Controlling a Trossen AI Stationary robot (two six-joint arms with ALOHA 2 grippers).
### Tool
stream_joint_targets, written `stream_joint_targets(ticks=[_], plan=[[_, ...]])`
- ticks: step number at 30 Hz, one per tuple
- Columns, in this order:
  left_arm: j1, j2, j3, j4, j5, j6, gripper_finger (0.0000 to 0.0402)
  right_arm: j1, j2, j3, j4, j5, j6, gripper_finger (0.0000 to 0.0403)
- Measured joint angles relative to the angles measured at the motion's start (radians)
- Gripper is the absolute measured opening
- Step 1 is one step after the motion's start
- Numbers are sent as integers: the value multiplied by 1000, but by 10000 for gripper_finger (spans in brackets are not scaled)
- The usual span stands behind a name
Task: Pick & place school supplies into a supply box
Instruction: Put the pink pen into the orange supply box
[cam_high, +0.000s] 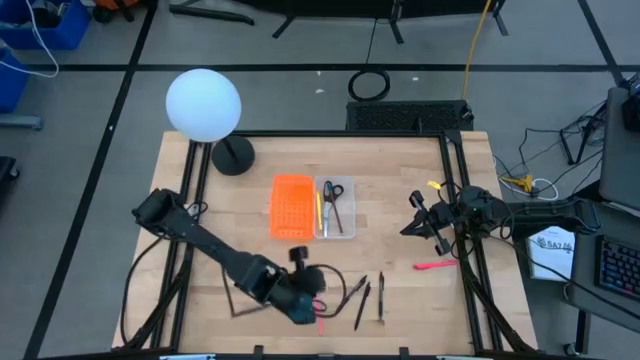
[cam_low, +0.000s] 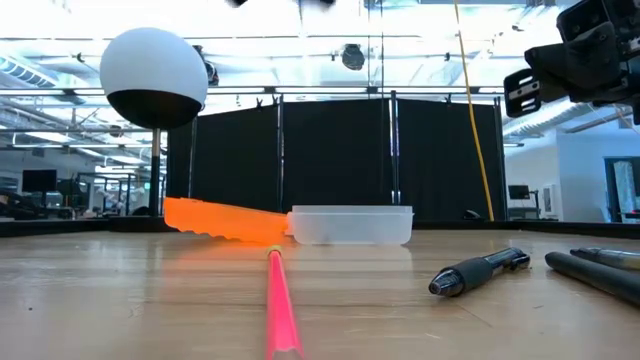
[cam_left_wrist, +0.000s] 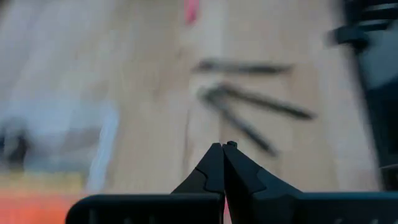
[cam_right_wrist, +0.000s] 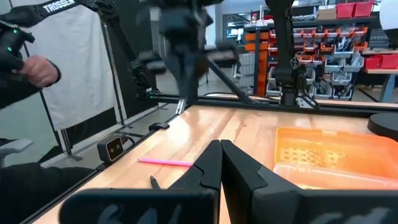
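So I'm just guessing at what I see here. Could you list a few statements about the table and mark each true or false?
1. The scissors lie inside the clear supply box. True.
2. The orange perforated tray stands at the far end of the table from the clear box. False: the two sit side by side.
3. The left gripper is shut. True.
4. The right gripper is holding a pink pen. False: it is shut on nothing, and a pink pen lies on the table near it.
5. Every dark pen is already in the box. False: three dark pens lie on the wood near the left gripper.
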Motion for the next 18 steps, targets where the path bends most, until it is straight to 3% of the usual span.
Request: stream_joint_targets(ticks=[4,6,8,14,18], plan=[[44,-115,-24,-8,26,278,1,0,8,0,-3,1,-29,0],[85,-221,-108,-22,29,340,1,0,16,0,-2,1,-42,0],[137,-354,-248,43,41,359,1,0,27,0,7,1,-49,0],[237,-721,-787,638,252,400,1,0,53,0,0,1,-50,0],[262,-865,-994,716,142,309,1,0,62,0,4,1,-51,0]])
